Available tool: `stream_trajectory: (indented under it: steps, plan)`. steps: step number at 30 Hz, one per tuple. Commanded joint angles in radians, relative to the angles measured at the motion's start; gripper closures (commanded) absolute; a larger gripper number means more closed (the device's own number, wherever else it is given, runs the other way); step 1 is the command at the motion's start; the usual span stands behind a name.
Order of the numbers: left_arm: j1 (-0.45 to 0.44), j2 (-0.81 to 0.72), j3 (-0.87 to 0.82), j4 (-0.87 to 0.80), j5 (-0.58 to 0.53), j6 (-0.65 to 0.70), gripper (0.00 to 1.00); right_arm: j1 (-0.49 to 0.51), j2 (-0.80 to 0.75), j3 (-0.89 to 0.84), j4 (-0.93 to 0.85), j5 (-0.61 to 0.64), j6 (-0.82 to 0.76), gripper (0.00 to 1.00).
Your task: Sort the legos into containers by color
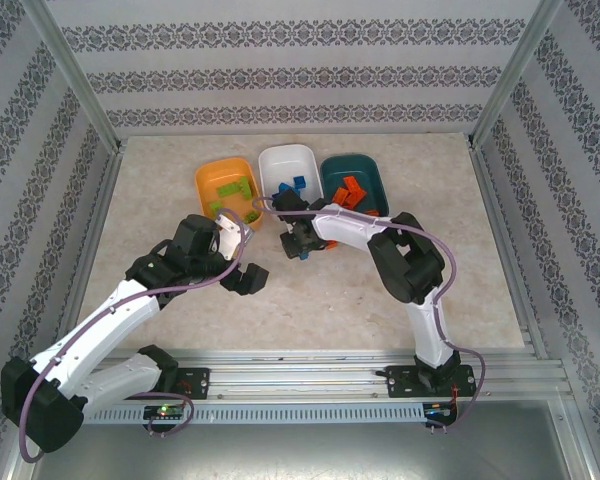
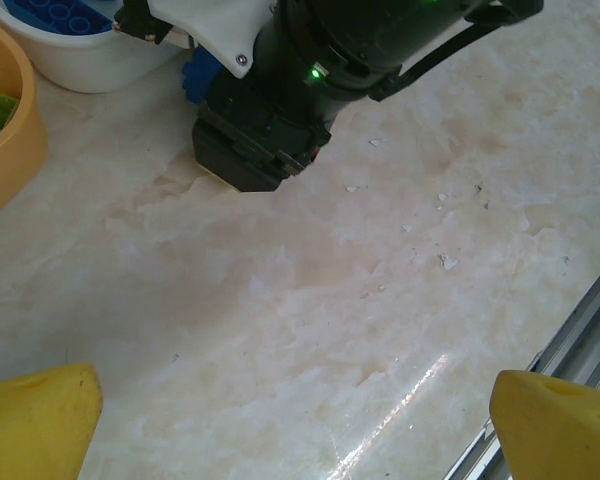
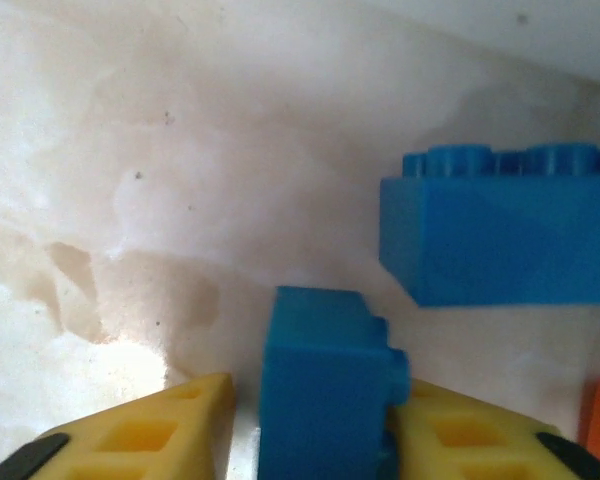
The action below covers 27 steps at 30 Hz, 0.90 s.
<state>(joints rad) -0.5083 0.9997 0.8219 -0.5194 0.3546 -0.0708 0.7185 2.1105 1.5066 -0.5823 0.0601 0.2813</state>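
Beige marbled worktop [image 1: 360,300], patterned wall panels [image 1: 280,80] around it; left arm [image 1: 100,335] comes in from the near left; left gripper [image 2: 300,420] hangs over bare worktop with its yellow fingertips [image 2: 30,420] spread wide and nothing between them; far centre, three containers in a close row; orange container [image 1: 212,178] on the left holds lime green legos [image 1: 232,193]; white container [image 1: 280,160] in the middle holds blue legos [image 1: 295,183]; teal container [image 1: 370,172] on the right holds orange-red legos [image 1: 350,190]; right arm [image 1: 430,320] arcs from the near right over to the near side of the white container; right gripper [image 3: 310,410] is down at the worktop just in front of that container, pinching a blue lego [image 3: 320,350] between its yellow fingers [image 3: 460,430], studs showing on the lego's right face; second blue lego [image 3: 500,240] lies on the worktop just beyond and to the right, apart from the pinched one, studs up; orange sliver at the right edge of the right wrist view, cannot tell what it is.
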Motion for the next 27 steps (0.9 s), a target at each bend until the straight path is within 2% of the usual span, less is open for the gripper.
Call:
stream_trajectory:
  steps: [1,3,4,9,13,17,22,23,25,27]
  plan:
    - [0.008,0.0,0.011,-0.002,-0.005,0.0,0.0,0.026,-0.039,-0.052,-0.026,0.021,0.039,0.7]
    - [0.008,-0.004,0.01,-0.002,-0.006,-0.001,0.0,0.026,-0.07,-0.083,-0.008,0.028,0.057,0.8]
    - [0.008,-0.008,0.01,-0.002,-0.005,-0.001,0.0,0.026,-0.093,-0.094,0.002,0.028,0.066,0.82]
    - [0.008,-0.022,0.011,-0.002,-0.021,-0.001,0.0,0.018,-0.173,-0.079,0.001,0.023,0.078,0.83]
    - [0.008,-0.05,0.004,0.005,-0.051,-0.001,0.0,-0.034,-0.196,0.001,0.009,-0.031,0.105,0.84]
    - [0.008,-0.065,-0.002,0.008,-0.067,0.0,0.0,-0.086,-0.139,0.14,0.006,-0.081,0.132,0.84]
    - [0.008,-0.062,-0.001,0.008,-0.075,0.002,0.0,-0.132,0.011,0.351,-0.035,-0.098,0.14,0.83]
    - [0.008,-0.061,0.0,0.008,-0.075,0.002,0.0,-0.138,0.036,0.384,-0.037,-0.094,0.142,0.79]
    - [0.008,-0.056,-0.001,0.009,-0.075,0.003,0.0,-0.154,0.091,0.458,-0.055,-0.096,0.133,0.53]
    - [0.008,-0.053,0.0,0.008,-0.074,0.003,0.0,-0.156,0.112,0.497,-0.094,-0.059,0.12,0.38]
